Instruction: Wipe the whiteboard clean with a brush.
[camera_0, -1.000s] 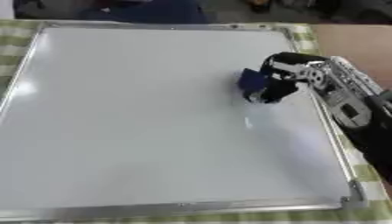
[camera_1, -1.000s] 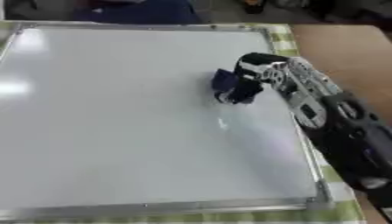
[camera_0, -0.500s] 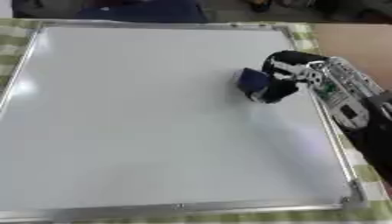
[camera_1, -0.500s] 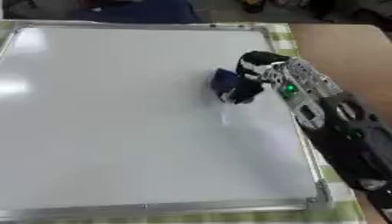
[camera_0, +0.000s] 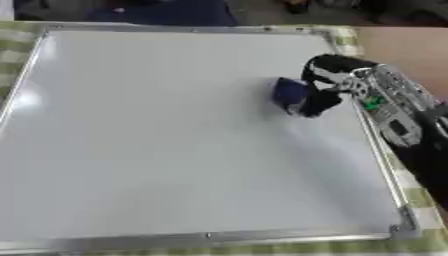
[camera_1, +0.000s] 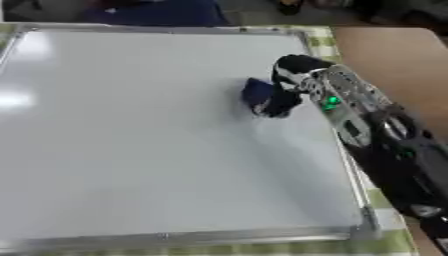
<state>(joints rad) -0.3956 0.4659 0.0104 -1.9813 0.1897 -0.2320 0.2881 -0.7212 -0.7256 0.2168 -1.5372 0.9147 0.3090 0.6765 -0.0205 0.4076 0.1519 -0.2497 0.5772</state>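
A large whiteboard (camera_0: 157, 140) with a silver frame fills most of both views; its surface looks plain white. My right hand (camera_0: 322, 87) reaches in from the right, its fingers curled round a dark blue brush (camera_0: 288, 92) that presses on the board near the right edge, in the upper half. The left hand shows in no view.
The board lies on a green checked cloth (camera_0: 346, 37) that shows along its edges. A brown table surface (camera_1: 394, 55) lies to the right. Something dark blue (camera_0: 166, 10) sits beyond the far edge of the board.
The right hand and brush have stayed at nearly the same spot on the board, shifting only slightly. A faint glint of light below the brush a second ago is gone.
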